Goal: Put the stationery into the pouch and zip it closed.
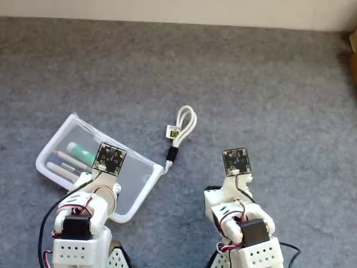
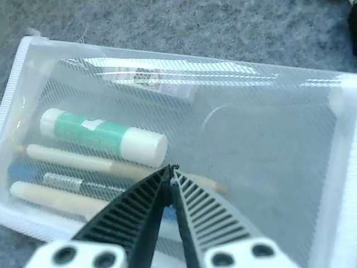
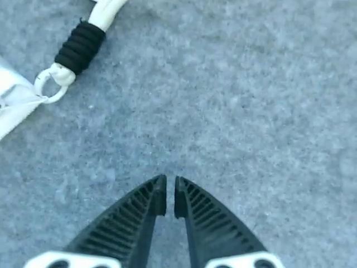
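The clear mesh pouch [image 1: 136, 178] with white trim lies flat on the grey carpet at the left. Inside it I see a green and white glue stick [image 2: 103, 137], cream pens [image 2: 72, 159] and a flat clear-wrapped piece [image 2: 148, 78]. My left gripper [image 2: 169, 170] hovers shut just above the pouch, over the pens, with nothing held. The zip's ring [image 3: 47, 89] sits at the pouch's right corner, tied to a white cord with a black sleeve [image 3: 81, 47]. Over bare carpet to the right of the cord, my right gripper [image 3: 170, 190] is shut and empty.
The white cord loop [image 1: 184, 124] with a small tag [image 1: 173, 133] stretches away from the pouch corner towards the far side. The left arm [image 1: 89, 212] and the right arm [image 1: 240, 218] stand at the near edge. Grey carpet [image 1: 268, 89] covers everything around.
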